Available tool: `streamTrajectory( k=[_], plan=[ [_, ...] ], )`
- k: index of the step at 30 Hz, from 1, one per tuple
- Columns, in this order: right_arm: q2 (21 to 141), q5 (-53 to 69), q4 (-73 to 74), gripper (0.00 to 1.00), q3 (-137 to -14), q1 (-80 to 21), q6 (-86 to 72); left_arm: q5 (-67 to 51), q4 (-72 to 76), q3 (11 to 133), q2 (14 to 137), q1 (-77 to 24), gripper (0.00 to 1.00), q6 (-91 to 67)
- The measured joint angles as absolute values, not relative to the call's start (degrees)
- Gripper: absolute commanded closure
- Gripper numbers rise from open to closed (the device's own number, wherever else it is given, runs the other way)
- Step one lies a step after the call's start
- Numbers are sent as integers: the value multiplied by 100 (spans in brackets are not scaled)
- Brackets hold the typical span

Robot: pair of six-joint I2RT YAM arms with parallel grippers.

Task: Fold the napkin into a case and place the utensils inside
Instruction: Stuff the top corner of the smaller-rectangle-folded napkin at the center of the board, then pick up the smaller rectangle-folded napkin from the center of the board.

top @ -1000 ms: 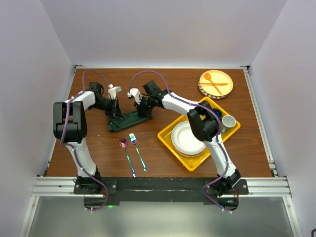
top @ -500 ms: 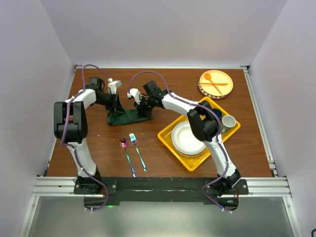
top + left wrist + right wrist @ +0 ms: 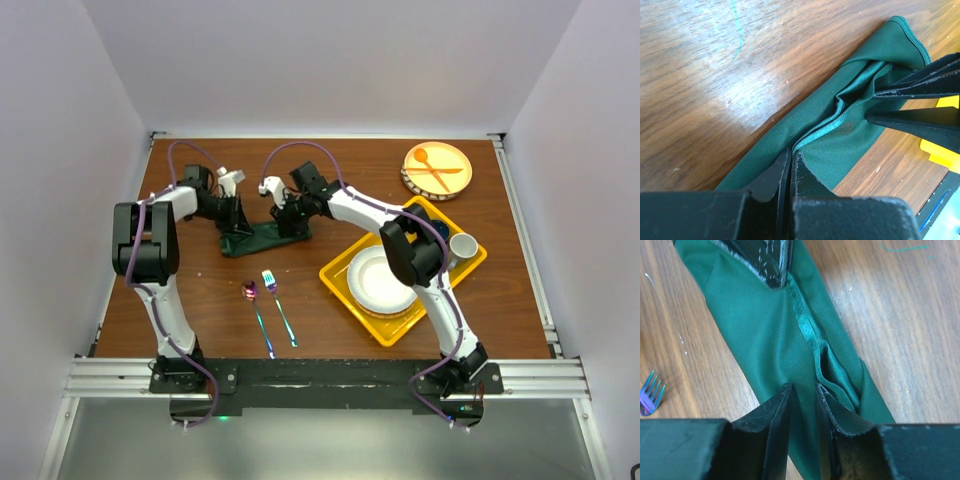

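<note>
The dark green napkin (image 3: pixel 262 240) lies on the wooden table as a narrow folded strip, wrinkled along its hem (image 3: pixel 805 330). My left gripper (image 3: pixel 237 225) is at the strip's left end, shut on the napkin's folded edge (image 3: pixel 840 130). My right gripper (image 3: pixel 291 226) hovers over the right end. Its jaws stand slightly apart, with the cloth lying beneath the gap (image 3: pixel 804 390). The iridescent spoon (image 3: pixel 258 318) and fork (image 3: pixel 280 308) lie side by side nearer the arms' bases, untouched. The fork's tines (image 3: pixel 651 390) show at the left edge of the right wrist view.
A yellow tray (image 3: pixel 340 275) at the right holds a white plate (image 3: pixel 378 280) and a mug (image 3: pixel 461 246). A round plate (image 3: pixel 437 168) with an orange spoon and fork sits at the back right. White walls enclose the table.
My right gripper's jaws have parted and let go of the napkin. The left gripper shifted a little, and the strip's left end now lies flatter.
</note>
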State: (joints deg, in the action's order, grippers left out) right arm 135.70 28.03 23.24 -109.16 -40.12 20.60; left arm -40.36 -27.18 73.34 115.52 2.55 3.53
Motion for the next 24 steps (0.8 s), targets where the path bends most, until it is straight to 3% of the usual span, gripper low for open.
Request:
streamTrajectory(
  k=[9,12,16,19,24],
  plan=[
    [13574,2792,2259,75,-11124,-4018,1841,-4112,-2508,7135,11463,255,100,106],
    [13596,2749,2255,77,-11128,-4021,1892,-4136,-2506,7126,11450,250,89,64],
    [13694,2624,2222,79,-11107,-4023,2032,-4372,-2416,7004,11395,276,64,62],
    [13725,2602,2128,80,-11054,-4021,2152,-4685,-2281,6947,11330,340,52,56],
    [13716,2615,1872,80,-10923,-4023,2316,-5078,-2158,7201,11292,541,47,211]
  ],
)
